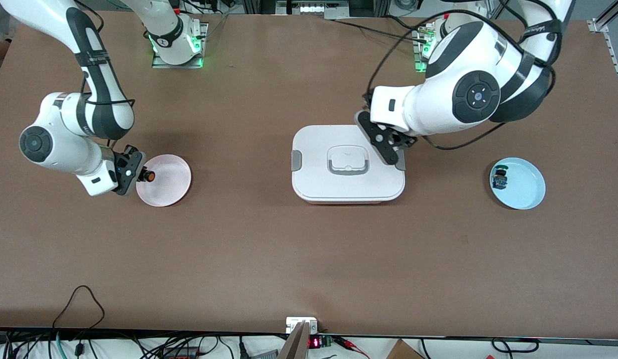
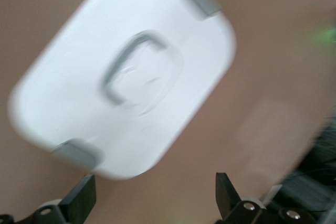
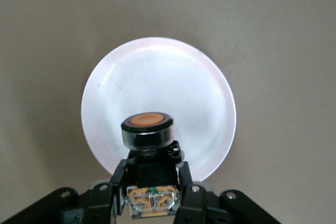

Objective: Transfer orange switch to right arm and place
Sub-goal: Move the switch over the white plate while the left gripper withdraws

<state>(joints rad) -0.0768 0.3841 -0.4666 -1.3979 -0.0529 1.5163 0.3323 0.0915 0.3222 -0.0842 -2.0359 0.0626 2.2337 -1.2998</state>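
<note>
We judge the handover finished: the orange switch (image 3: 147, 129) sits clamped in the right pincer (image 1: 139, 174), its fingers (image 3: 116, 182) closed on the black body with the orange cap pointing away from the wrist. That pincer hangs over the edge of the pink plate (image 1: 171, 189), which lies directly under and just ahead of its fingertips in the right wrist view. What we have left is the placing itself: lowering toward the plate and releasing.

The left pincer (image 2: 155, 195) holds nothing, its fingers spread wide. It hovers over a corner of the white lidded box (image 1: 338, 192). A blue plate (image 1: 530, 192) with a teal-capped component (image 1: 500, 178) lies on the table (image 1: 309, 259), well apart from both pincers.
</note>
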